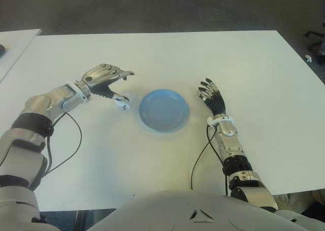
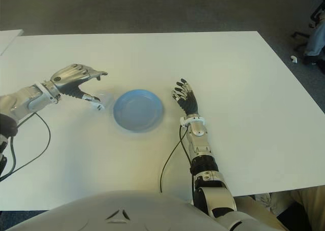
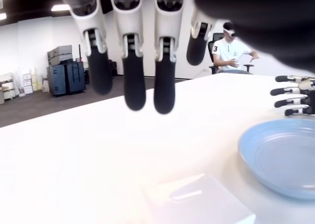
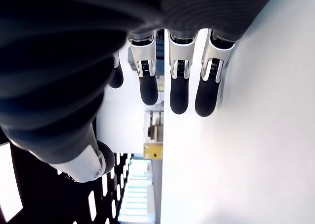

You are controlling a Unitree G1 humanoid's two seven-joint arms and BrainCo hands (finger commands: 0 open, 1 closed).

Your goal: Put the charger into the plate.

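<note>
Eye views, charger (image 1: 123, 102): small white block on the white worktop (image 1: 254, 78), just left of the blue plate (image 1: 163, 110), outside it; long axis cannot be told here.
Eye views, left hand (image 1: 104, 78): over the charger, fingers spread, thumb tip close to it; contact cannot be told.
Eye views, right hand (image 1: 212, 96): right of the plate, fingers loosely extended, holding nothing.
Left wrist view, charger (image 3: 197, 200): flat white slab below the hanging fingers (image 3: 134, 81), long axis running toward the plate (image 3: 280, 157); ungrasped.
Left wrist view, background: seated person (image 3: 230, 49) beyond the worktop.
Right wrist view, fingers (image 4: 179, 81): straight, empty.
</note>
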